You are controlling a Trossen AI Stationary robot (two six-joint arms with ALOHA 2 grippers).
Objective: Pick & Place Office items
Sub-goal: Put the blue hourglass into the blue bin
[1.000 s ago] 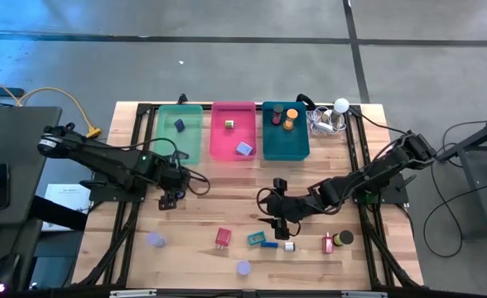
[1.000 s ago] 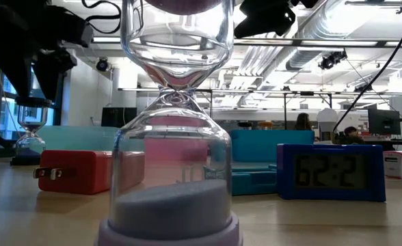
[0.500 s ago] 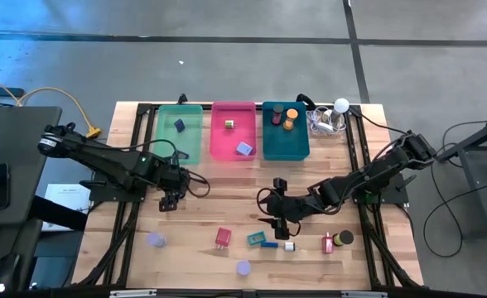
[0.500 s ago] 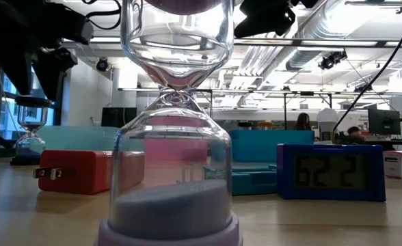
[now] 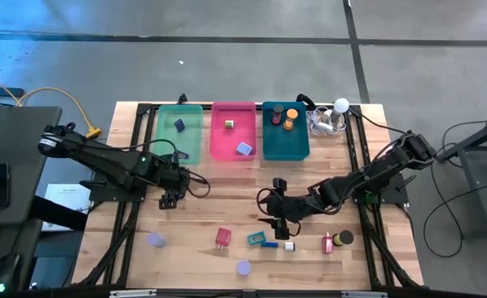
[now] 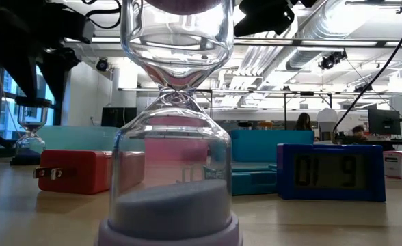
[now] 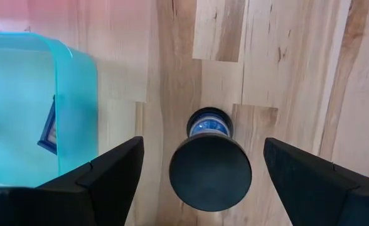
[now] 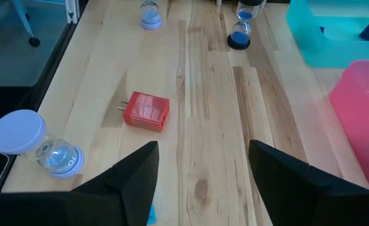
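L gripper (image 7: 200,172) open over dark-capped hourglass (image 7: 209,164), base mostly hidden.

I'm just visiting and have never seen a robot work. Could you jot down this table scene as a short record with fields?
left gripper: open, poised over a dark-capped hourglass standing beside the green tray
right gripper: open, mid-table above the loose items
trays: green, pink tray, teal tray in a row
loose items: red plug block, lavender hourglass, blue clock
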